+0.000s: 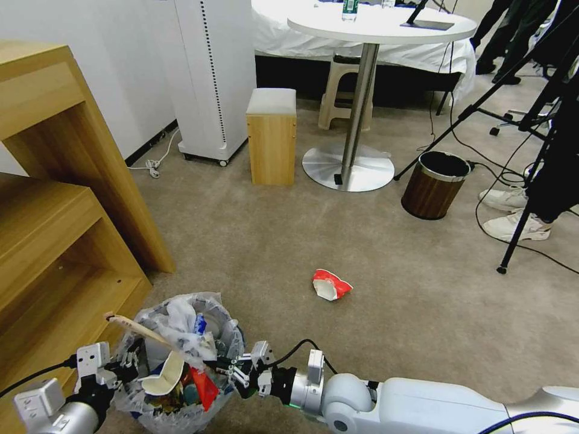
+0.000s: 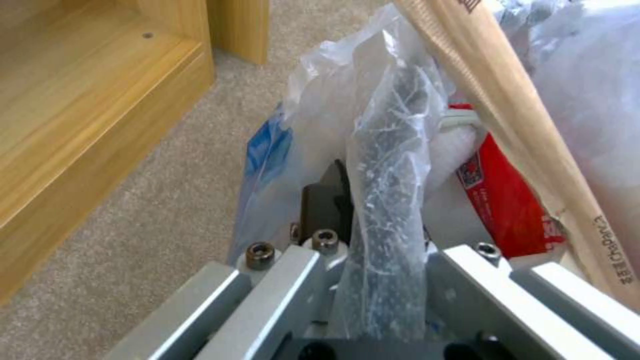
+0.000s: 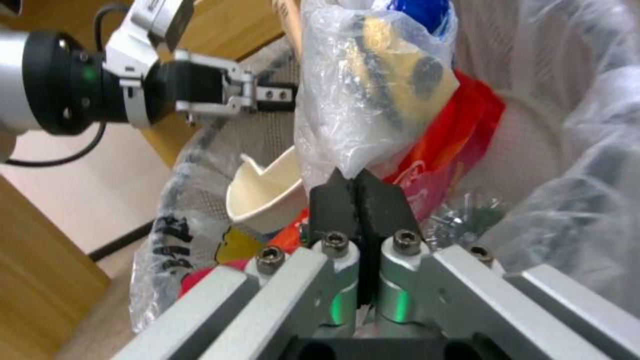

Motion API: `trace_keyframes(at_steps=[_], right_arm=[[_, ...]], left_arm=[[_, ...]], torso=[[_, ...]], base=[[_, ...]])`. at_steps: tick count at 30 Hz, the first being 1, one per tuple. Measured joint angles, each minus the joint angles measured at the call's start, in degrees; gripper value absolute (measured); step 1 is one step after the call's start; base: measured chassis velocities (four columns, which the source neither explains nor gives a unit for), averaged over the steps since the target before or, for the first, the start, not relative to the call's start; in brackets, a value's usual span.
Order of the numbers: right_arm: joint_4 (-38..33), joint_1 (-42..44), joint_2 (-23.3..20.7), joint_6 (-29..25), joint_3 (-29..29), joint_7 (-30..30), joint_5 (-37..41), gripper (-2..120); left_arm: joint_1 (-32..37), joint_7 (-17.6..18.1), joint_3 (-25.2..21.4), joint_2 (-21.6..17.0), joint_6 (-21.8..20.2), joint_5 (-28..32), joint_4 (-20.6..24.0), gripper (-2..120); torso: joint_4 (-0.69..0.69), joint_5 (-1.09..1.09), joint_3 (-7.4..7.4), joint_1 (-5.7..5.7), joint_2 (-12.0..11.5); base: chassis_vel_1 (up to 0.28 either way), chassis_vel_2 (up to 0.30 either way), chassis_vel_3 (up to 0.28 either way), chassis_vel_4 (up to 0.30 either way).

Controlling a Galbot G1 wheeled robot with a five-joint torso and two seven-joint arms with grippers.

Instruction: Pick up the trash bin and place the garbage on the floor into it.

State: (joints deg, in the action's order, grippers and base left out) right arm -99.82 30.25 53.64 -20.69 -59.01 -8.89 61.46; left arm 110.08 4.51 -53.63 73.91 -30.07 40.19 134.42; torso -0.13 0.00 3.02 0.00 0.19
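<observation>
The trash bin (image 1: 232,343), black mesh lined with crinkly plastic, is at the lower left of the head view, heaped with garbage: a wooden stick (image 1: 142,328), a paper cup (image 1: 166,374) and a red wrapper (image 1: 204,386). My left gripper (image 1: 128,361) is shut on the bin's rim (image 2: 390,150), with one dark finger (image 2: 327,195) outside the liner. My right gripper (image 3: 360,187) is over the bin's opening, its fingers shut on the corner of a clear plastic bag (image 3: 373,90) holding something yellow and black. A crushed red-and-white cup (image 1: 330,284) lies on the beige floor (image 1: 253,241) ahead.
A wooden shelf unit (image 1: 60,211) stands close on the left. Farther off are a wooden stool (image 1: 271,135), a round table's base (image 1: 348,169), a brown wood-grain bin (image 1: 434,184) and tripod legs (image 1: 525,211) with cables at the right.
</observation>
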Motion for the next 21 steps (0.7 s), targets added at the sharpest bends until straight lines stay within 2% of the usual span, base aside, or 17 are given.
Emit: trace_keyframes(at_steps=[3,4,5,6,7,8,11,13,14,16,17,21], right_arm=[[-0.61,0.39,-0.38,0.34,0.63,0.01,0.32,0],[-1.11,0.69,-0.75,0.66,1.01,0.09,0.52,7],[-1.11,0.69,-0.75,0.66,1.01,0.09,0.52,7],[-1.37,0.87,-0.97,0.85,1.25,0.17,0.57,14],[-1.43,0.94,-1.03,0.9,1.35,0.19,0.58,15],[-1.52,1.05,-1.12,0.98,1.54,0.27,0.6,24],[-1.9,1.21,-1.17,1.04,1.66,0.54,0.63,30],[-2.73,1.49,-1.33,1.3,2.0,0.98,0.71,41],[-2.73,1.49,-1.33,1.3,2.0,0.98,0.71,41],[-3.74,1.54,-1.55,1.45,2.12,1.27,0.72,51],[-3.74,1.54,-1.55,1.45,2.12,1.27,0.72,51],[-6.17,1.56,-2.01,2.08,1.47,2.13,0.45,70]], left_arm=[[0.04,0.0,-0.11,-0.17,0.0,0.07,0.08,1],[0.09,0.02,-0.18,-0.27,-0.01,0.12,0.15,1],[0.09,0.02,-0.18,-0.27,-0.01,0.12,0.15,1],[0.13,0.05,-0.19,-0.24,-0.04,0.14,0.24,1],[0.15,0.06,-0.19,-0.19,-0.05,0.14,0.26,1],[0.18,0.07,-0.16,0.01,-0.06,0.09,0.32,1],[0.23,0.09,-0.11,0.28,-0.08,0.0,0.4,1],[0.24,0.09,-0.12,0.36,-0.1,0.01,0.43,1],[0.24,0.09,-0.12,0.36,-0.1,0.01,0.43,1],[0.3,0.13,-0.14,0.33,-0.13,0.02,0.19,1],[0.3,0.13,-0.14,0.33,-0.13,0.02,0.19,1],[-0.2,0.62,-0.03,0.14,-0.6,0.37,-0.77,1]], torso=[[0.0,0.0,0.0,0.0,0.0],[0.0,0.0,0.0,0.0,0.0],[0.0,0.0,0.0,0.0,0.0],[0.0,0.0,0.0,0.0,0.0],[0.0,0.0,0.0,0.0,0.0],[0.0,0.0,0.0,0.0,0.0],[0.0,0.0,0.0,0.0,0.0],[0.0,0.0,0.0,0.0,0.0],[0.0,0.0,0.0,0.0,0.0],[0.0,0.01,0.0,0.0,0.0],[0.0,0.01,0.0,0.0,0.0],[0.0,0.0,0.0,0.0,0.0]], base=[[0.0,0.0,0.0,0.0],[0.0,0.0,0.0,0.0],[0.0,0.0,0.0,0.0],[0.0,0.0,0.0,0.0],[0.0,0.0,0.0,0.0],[0.0,0.0,0.0,0.0],[0.0,0.0,0.0,0.0],[0.0,0.0,0.0,0.0],[0.0,0.0,0.0,0.0],[0.0,0.0,0.0,0.0],[0.0,0.0,0.0,0.0],[0.0,0.0,0.0,0.0]])
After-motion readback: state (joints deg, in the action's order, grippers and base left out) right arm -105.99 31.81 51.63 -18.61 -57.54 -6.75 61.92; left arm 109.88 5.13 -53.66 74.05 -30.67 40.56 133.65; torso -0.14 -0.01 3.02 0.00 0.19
